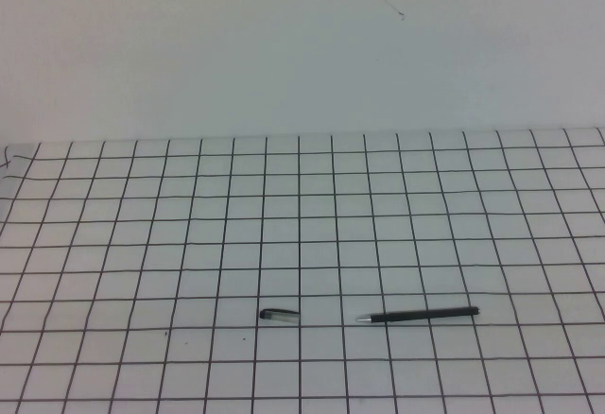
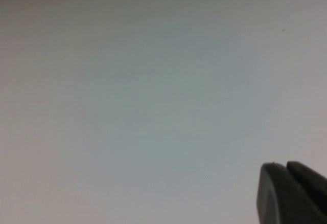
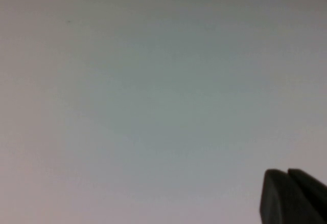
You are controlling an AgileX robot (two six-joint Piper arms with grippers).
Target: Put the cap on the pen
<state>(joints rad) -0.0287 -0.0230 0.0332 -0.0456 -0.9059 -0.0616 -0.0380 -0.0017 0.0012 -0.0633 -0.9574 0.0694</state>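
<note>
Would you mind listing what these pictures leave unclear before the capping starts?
- High view: neither arm appears; only the pen and cap lie apart on the grid.
- Left wrist view: left gripper cut off at the corner, facing blank wall.
- Right wrist view: right gripper likewise.
- Cap's open end: too small.

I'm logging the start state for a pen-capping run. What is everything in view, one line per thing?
pen: one, black with silver tip, near edge of the table, right of centre, tip pointing left.
pen cap: one, clear with black clip, left of the pen, apart from it.
gridded table: one, white with black lines.
cable: one, black, far left edge.
left pincer: black, seen only in its wrist view, facing blank surface.
right pincer: black, likewise.
</note>
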